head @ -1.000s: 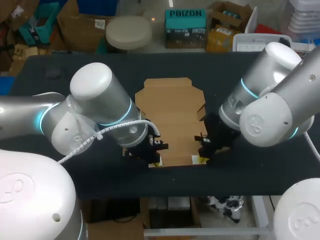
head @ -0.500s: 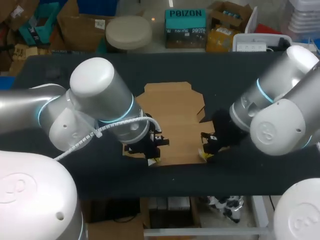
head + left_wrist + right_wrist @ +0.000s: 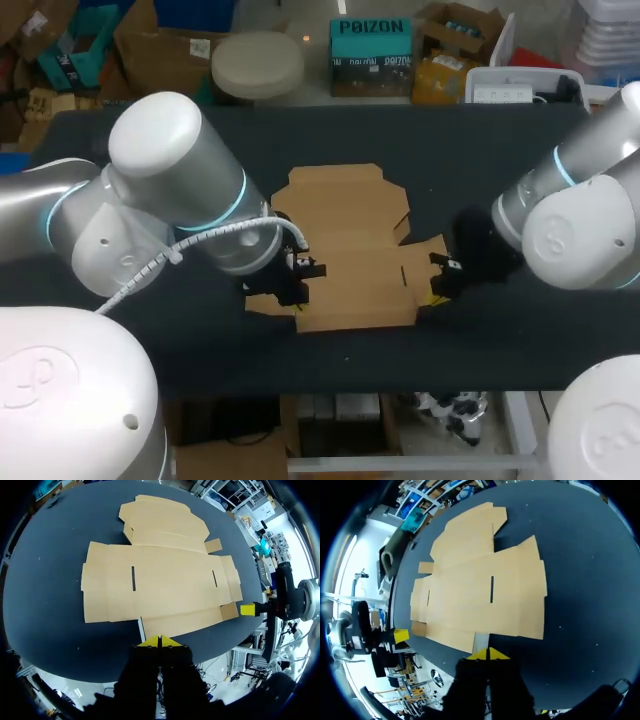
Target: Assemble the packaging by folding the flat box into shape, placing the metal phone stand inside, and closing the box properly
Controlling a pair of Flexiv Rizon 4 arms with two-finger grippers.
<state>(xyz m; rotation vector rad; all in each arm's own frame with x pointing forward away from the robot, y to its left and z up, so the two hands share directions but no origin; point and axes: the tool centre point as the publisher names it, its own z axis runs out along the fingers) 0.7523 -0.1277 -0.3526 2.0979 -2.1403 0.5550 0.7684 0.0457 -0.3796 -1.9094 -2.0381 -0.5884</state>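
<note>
Our right gripper (image 3: 488, 653) has drawn back, fingers together and empty, with the flat box (image 3: 350, 260) just ahead. Our left gripper (image 3: 159, 641), also closed, sits at the box's near flap. The box lies unfolded on the table (image 3: 450, 140), so shaping hasn't started.

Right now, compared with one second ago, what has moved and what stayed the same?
Both pincers drew apart along the near edge of the flat box: the right pincer went out right, past the box's corner; the left pincer shifted a little left. The box stayed flat and unfolded on the table.
</note>
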